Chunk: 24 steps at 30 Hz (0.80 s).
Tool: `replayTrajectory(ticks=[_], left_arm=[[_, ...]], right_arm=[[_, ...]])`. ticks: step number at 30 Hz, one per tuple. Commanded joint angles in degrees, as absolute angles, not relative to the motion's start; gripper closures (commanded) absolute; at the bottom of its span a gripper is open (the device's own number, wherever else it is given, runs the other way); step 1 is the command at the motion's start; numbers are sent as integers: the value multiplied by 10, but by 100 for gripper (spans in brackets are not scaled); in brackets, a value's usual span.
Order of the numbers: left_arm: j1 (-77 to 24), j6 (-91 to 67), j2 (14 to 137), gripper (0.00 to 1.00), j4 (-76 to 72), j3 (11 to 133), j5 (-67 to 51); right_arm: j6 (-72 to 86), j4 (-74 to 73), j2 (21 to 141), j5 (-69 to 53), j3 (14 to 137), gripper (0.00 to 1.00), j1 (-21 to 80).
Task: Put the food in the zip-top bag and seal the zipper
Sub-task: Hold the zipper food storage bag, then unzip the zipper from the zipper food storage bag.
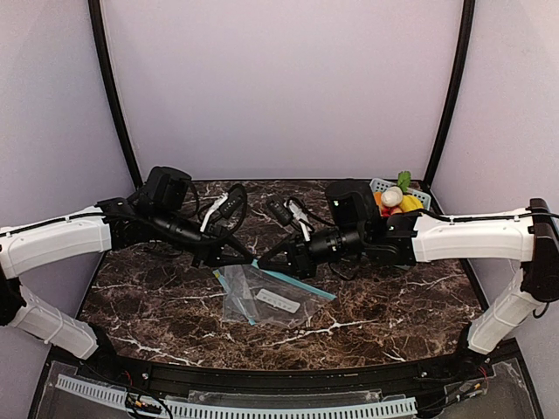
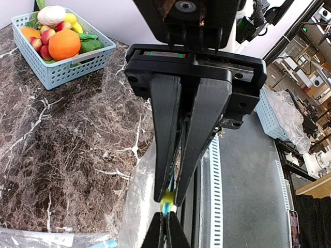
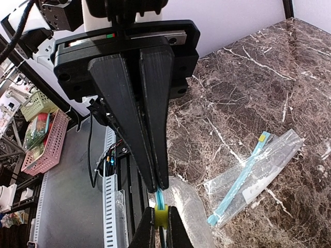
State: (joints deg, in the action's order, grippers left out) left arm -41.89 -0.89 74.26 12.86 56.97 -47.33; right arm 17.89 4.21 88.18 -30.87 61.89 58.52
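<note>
The clear zip-top bag [image 3: 194, 204] hangs between both grippers over the table's middle, with its blue zipper [image 3: 159, 196] running between them. My left gripper [image 2: 168, 199] is shut on the blue zipper strip right beside the yellow slider [image 2: 167, 197]. Facing it tip to tip, my right gripper [image 3: 161, 188] is shut on the slider. From above, the two grippers [image 1: 249, 257] [image 1: 267, 261] meet over the bag [image 1: 262, 301]. The food [image 2: 63, 44] lies in a light blue basket [image 2: 77, 67] at the far right: an orange ball, a white piece, yellow, green and small red pieces.
A second flat zip-top bag [image 3: 261, 168] with a blue zipper and yellow slider lies on the marble table [image 1: 376, 305] beside the held one. The basket [image 1: 383, 186] stands behind the right arm. Cables lie at the front edge.
</note>
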Motion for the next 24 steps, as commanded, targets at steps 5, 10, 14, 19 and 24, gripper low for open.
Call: replayTrajectory(ticks=[5, 10, 14, 19, 24], left_arm=[[-419, -4, 708, 99, 116, 567, -421], [-412, -4, 690, 99, 115, 562, -374], [-407, -4, 683, 99, 110, 557, -358], [-404, -6, 679, 99, 105, 555, -357], [-403, -6, 678, 99, 105, 554, -353]], right_arm=[[177, 42, 876, -296, 606, 100, 588], [174, 34, 876, -292, 606, 100, 589], [172, 30, 875, -290, 605, 100, 589], [172, 28, 874, -288, 603, 100, 588], [172, 28, 874, -287, 601, 100, 588]])
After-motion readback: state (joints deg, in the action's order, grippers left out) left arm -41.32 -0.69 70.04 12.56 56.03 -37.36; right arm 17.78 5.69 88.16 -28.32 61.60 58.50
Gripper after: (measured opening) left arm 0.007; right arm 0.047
